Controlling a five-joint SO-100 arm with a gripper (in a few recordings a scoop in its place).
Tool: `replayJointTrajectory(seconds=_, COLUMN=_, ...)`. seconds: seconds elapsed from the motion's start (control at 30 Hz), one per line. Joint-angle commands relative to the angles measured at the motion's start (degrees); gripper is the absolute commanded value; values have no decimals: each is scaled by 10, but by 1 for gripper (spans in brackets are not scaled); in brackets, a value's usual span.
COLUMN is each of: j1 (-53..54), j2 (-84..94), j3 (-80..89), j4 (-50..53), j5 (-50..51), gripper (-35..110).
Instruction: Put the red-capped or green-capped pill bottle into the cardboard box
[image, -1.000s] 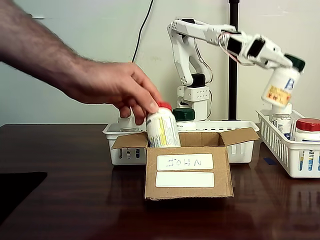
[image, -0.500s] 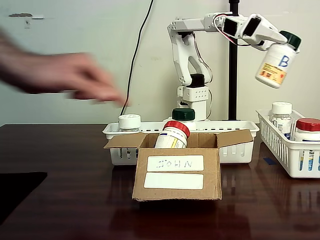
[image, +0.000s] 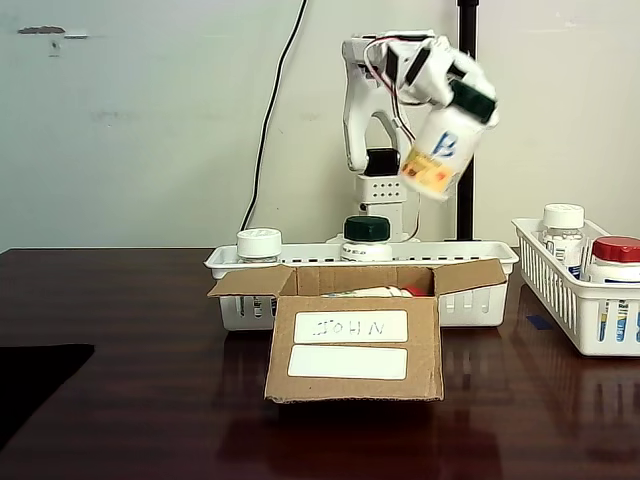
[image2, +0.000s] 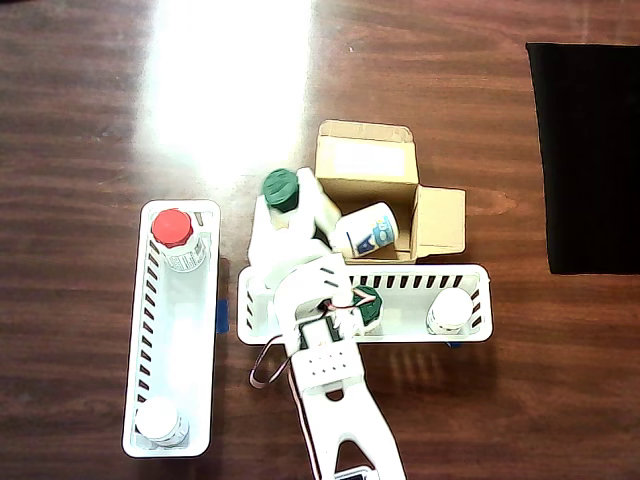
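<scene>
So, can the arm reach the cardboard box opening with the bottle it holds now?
Probably yes. The claw holds the pill bottle in the air, near the cardboard box. The flaps are open, and no hand is over it. A bottle already lies inside, which leaves less room.

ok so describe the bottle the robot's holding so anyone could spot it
Start at the cardboard box mid-table, then look up to the white arm's gripper. It holds a tilted white pill bottle with a green cap, a blue B and an orange band; every other bottle sits in a basket or box.
</scene>
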Motion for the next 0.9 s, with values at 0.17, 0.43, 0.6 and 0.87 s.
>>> replayJointTrajectory(seconds=0.17, j1=35, j2=-23, j3=11, j4=-103, j5=8, gripper=1)
replayJointTrajectory(seconds=0.43, j1=108, j2=-97, j3=62, j4=-216, j5=69, gripper=1)
replayJointTrajectory(seconds=0.6, j1=130, j2=-163, j3=64, j4=-285, j5=125, gripper=10)
replayJointTrajectory(seconds=0.87, j1=134, j2=-173, j3=66, j4=-301, j5=133, gripper=67)
